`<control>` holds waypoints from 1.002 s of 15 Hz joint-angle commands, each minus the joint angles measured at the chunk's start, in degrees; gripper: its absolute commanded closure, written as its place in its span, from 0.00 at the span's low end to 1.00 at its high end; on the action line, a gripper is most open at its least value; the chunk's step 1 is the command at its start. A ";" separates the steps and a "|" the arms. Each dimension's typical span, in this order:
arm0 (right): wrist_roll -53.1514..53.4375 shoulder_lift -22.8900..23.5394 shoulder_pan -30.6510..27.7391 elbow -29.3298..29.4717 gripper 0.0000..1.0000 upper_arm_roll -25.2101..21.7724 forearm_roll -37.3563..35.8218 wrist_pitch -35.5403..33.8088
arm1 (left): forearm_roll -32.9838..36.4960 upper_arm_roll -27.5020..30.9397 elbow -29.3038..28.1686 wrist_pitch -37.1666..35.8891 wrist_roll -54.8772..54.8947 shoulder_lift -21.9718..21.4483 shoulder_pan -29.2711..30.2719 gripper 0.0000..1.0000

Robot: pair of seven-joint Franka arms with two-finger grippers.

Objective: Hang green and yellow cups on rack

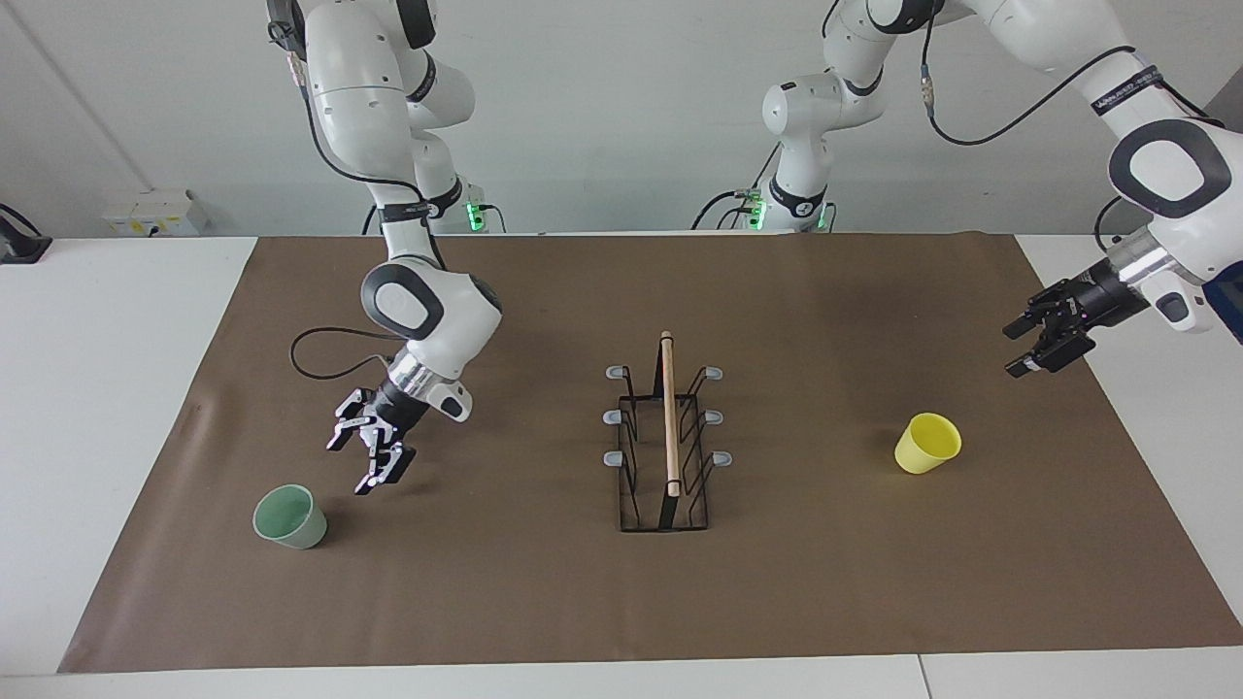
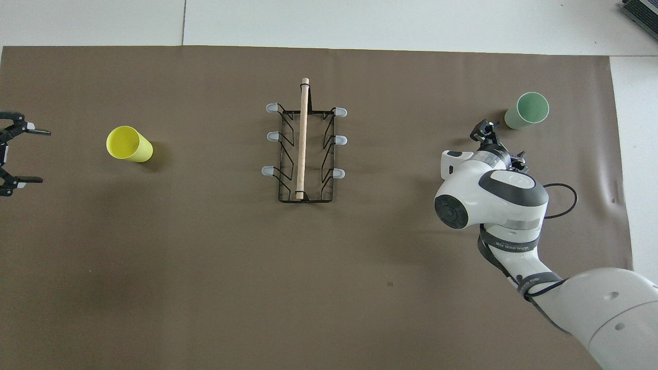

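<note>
A robotics lab: two white arms at a paper-covered table, bare wall

Two high opposed views (shared table)

Mint green cup and yellow cup stand upright, rack between them.

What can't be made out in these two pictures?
- Right gripper: in the overhead view its own wrist covers most of it.
- Left gripper: the overhead view's edge cuts off all but the fingers.
- Green cup, yellow cup: the undersides are hidden in both views.
</note>
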 commanded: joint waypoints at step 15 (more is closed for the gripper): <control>13.99 4.44 -5.60 2.88 0.00 0.39 -19.79 7.18 | -45.13 -0.82 -27.31 18.29 -0.51 -1.25 4.60 0.00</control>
